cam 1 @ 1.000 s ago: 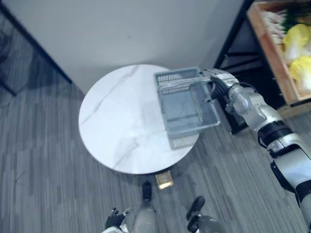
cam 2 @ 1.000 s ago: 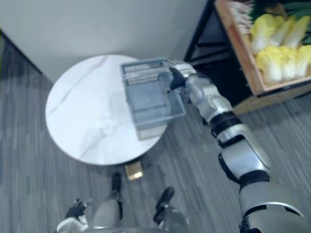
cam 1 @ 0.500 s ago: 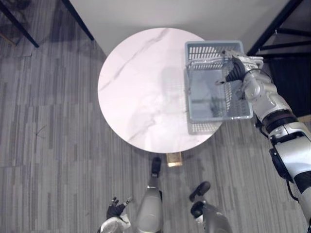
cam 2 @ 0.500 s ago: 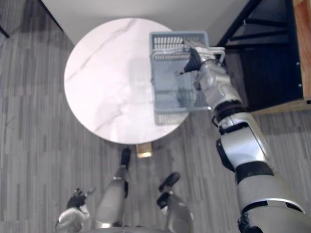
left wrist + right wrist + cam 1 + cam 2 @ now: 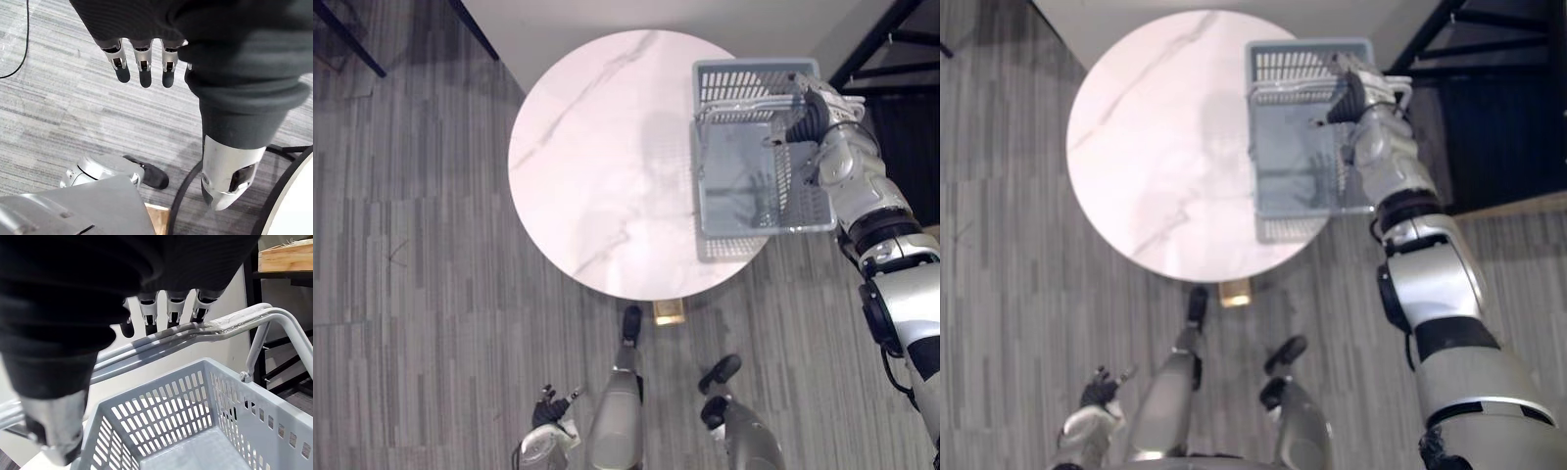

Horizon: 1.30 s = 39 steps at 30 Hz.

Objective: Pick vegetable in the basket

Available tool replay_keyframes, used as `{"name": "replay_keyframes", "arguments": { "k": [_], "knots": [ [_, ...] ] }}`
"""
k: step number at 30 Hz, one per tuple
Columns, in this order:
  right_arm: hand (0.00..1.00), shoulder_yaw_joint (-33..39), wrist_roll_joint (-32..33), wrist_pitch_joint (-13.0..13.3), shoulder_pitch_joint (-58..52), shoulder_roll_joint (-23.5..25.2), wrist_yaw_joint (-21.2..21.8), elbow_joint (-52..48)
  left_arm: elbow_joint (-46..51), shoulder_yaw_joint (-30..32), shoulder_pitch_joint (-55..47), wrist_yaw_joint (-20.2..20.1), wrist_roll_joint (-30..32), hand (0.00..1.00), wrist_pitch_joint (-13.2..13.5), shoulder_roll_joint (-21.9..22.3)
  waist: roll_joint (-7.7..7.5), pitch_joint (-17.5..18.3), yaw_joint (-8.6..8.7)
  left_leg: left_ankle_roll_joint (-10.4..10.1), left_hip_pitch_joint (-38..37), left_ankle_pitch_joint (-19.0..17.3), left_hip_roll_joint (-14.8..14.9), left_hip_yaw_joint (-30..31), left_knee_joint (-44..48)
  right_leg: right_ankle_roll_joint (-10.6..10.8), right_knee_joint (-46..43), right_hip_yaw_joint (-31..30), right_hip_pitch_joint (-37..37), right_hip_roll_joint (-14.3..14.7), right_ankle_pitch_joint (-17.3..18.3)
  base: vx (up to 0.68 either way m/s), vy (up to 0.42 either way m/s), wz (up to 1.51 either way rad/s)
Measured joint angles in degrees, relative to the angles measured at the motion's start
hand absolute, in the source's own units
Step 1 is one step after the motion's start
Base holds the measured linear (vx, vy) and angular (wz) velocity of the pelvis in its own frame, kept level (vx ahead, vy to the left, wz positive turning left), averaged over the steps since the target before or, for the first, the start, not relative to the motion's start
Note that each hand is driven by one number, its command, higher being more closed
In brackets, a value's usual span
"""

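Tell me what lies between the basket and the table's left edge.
Nothing: the left eye view shows the table as bare marble from the basket to that edge.

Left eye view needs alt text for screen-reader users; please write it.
The robot's right hand is open at the handles of an empty grey basket at the right edge of a round white table. Its left hand hangs low.

"Where is the grey slotted plastic basket (image 5: 739, 186)?"
"Over the right edge of the round white marble table (image 5: 597, 157), overhanging it. My right robot hand (image 5: 815, 122) reaches for its handles (image 5: 195, 330) from the right."
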State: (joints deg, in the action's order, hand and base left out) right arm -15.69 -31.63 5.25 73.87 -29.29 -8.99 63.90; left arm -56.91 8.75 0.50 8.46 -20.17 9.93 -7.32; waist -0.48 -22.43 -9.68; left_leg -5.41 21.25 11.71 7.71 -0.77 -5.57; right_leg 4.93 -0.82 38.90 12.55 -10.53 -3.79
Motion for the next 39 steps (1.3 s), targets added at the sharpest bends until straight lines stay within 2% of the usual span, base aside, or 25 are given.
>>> {"name": "replay_keyframes", "arguments": {
  "k": [10,11,16,22,35,39],
  "knots": [
    [0.00,0.06,-0.05,-0.05,2.70,-2.50,-0.41,1.58,0.92,-0.06,0.62,0.12,-0.01,0.00,0.59,-0.09,0.42,-0.96,0.00,0.33,2.56,0.42,-0.70,2.28,0.01,0.12,-0.26,2.06,1.15,-0.57,0.17,0.02,0.017,0.11],
    [1.00,0.11,-0.14,-0.05,2.98,-2.88,-0.51,1.78,1.01,-0.13,0.83,0.12,-0.01,0.00,0.71,-0.09,0.49,-1.01,-0.01,0.37,2.88,0.47,-1.02,2.58,0.02,0.12,-0.26,2.25,1.30,-0.63,0.17,0.04,0.033,0.15],
    [1.00,0.09,-2.23,-0.24,2.99,-4.28,-0.50,2.24,1.08,-0.60,1.00,0.13,0.00,0.00,0.76,-0.07,0.73,-1.14,-0.08,0.40,3.13,0.50,-1.43,3.12,0.03,0.46,-0.41,2.34,1.21,-1.18,0.41,0.04,0.026,0.08],
    [1.00,-0.57,-4.50,0.09,2.99,-5.73,-0.48,2.03,2.56,-2.26,0.99,0.15,-0.01,0.00,0.78,0.13,1.74,-1.69,-0.12,0.40,3.07,0.50,-1.94,3.08,0.03,0.58,-0.99,2.28,1.35,-1.65,0.53,0.01,0.022,0.01],
    [1.00,-5.24,-8.91,0.66,-2.15,-5.54,1.82,-0.23,2.82,-4.23,1.00,0.12,0.04,0.00,0.62,0.43,2.26,-1.61,-0.57,0.35,0.02,0.43,-1.84,0.58,0.02,0.59,-2.46,-0.61,0.68,-2.43,0.56,-0.01,0.008,-0.09],
    [1.00,-8.79,-8.97,0.65,-4.94,-4.04,3.08,-2.25,2.44,-3.89,1.05,0.15,0.24,0.00,-0.07,0.38,2.03,-1.49,-1.55,0.06,-2.86,-0.15,-1.13,-2.20,0.01,0.58,-2.71,-3.40,-0.38,-2.24,0.54,-0.03,-0.011,-0.30]
  ]
}}
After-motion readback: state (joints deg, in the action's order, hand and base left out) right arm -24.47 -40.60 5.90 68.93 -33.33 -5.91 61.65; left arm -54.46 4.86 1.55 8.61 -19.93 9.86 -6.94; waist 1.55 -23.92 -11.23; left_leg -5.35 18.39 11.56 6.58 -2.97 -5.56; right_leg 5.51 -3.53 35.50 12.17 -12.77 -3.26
